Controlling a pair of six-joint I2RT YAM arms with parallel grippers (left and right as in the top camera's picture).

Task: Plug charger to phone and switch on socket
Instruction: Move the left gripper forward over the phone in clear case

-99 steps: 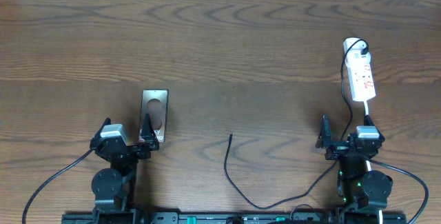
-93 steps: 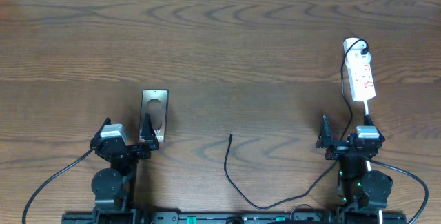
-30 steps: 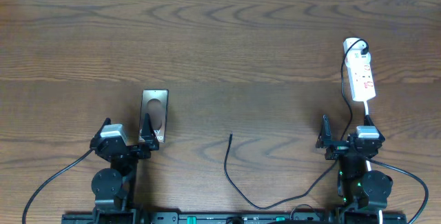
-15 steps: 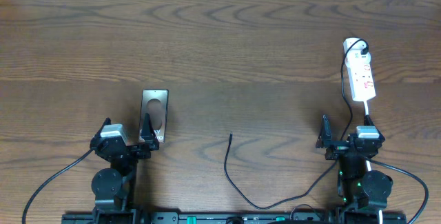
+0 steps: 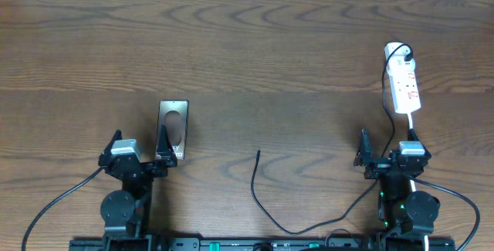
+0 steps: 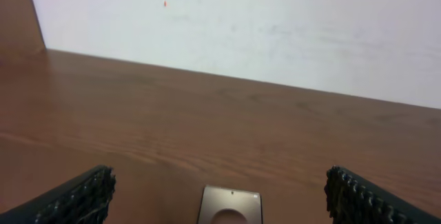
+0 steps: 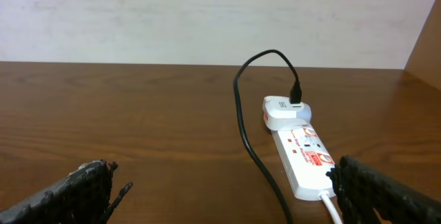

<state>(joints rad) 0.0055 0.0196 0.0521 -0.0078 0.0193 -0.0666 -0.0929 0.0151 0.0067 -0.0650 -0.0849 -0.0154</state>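
Gaping wide — left pincer empty | right pincer wide, empty

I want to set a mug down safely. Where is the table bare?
Bare: the far half of the table, left of the socket, and the middle strip between phone and socket, beyond the charger tip. Crowded: the near edge, around the left gripper, charger and right gripper.

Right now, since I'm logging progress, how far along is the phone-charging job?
Done: only the charger feeding into the socket. In hand: nothing; the left end effector and right end effector are both open and empty. Left: the plug tip lies on the table, apart from the phone; then the socket's switch.
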